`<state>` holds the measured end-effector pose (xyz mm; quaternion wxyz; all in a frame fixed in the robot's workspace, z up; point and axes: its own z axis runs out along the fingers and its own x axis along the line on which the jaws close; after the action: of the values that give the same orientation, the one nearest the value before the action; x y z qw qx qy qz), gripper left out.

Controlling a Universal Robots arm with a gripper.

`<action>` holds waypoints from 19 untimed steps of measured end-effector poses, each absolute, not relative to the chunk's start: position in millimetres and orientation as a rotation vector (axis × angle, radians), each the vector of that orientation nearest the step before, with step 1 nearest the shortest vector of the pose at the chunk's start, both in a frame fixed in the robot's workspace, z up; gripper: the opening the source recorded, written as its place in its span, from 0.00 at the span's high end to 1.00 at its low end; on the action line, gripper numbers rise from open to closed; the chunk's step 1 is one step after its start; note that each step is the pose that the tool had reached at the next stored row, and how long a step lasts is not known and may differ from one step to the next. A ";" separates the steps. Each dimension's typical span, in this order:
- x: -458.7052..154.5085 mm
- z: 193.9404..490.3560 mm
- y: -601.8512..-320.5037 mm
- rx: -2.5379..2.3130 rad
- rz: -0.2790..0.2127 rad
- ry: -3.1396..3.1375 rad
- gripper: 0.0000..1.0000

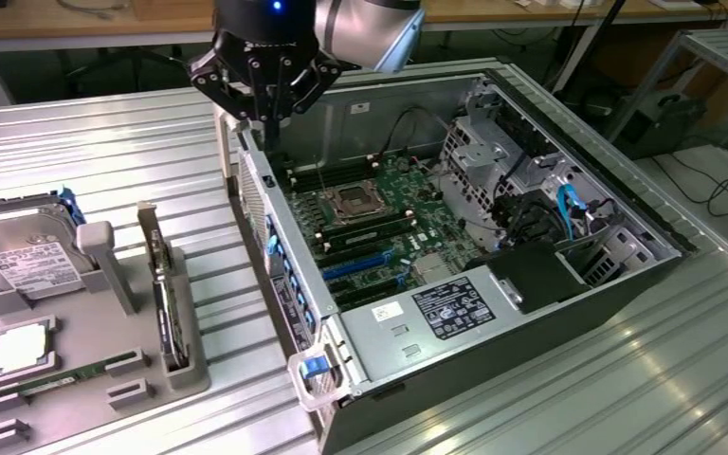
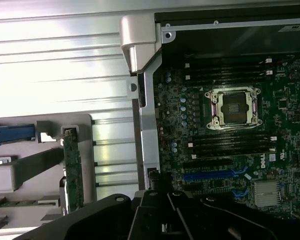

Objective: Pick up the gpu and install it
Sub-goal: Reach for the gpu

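black robot gripper (image 1: 263, 118): fingers pressed together, pinching nothing, hangs above the rear wall of the open grey computer case (image 1: 377, 109). thin green gpu card with silvery end bracket (image 1: 159, 280): stands on edge in a slot of the grey moulded parts holder (image 1: 193, 374), just beside the case on the exterior view's left, well apart from the gripper. green motherboard (image 1: 396, 237) inside case: carries square processor socket (image 1: 352, 204). ribbed metal table (image 1: 111, 152) under all.
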<state>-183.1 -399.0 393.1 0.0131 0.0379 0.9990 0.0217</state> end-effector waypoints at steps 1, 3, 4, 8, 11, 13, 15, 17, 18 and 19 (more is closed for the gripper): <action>-183.8 393.1 -399.0 0.118 0.068 3.112 0.89; -185.3 393.0 -399.0 0.118 0.068 3.112 0.89; -186.2 393.0 -399.0 0.118 0.068 3.112 0.89; -189.9 393.0 -399.0 0.118 0.068 3.112 0.89; -192.6 393.0 -399.1 0.118 0.068 3.112 0.89; -194.1 393.0 -399.1 0.118 0.068 3.112 0.89; -195.7 393.0 -399.1 0.118 0.068 3.112 0.89; -197.3 393.0 -399.1 0.118 0.068 3.112 0.89; -198.2 393.0 -399.1 0.118 0.068 3.112 0.89; -199.0 393.0 -399.1 0.118 0.068 3.112 0.89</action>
<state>-199.0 -399.1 393.0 0.0131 0.0379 0.9990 0.0217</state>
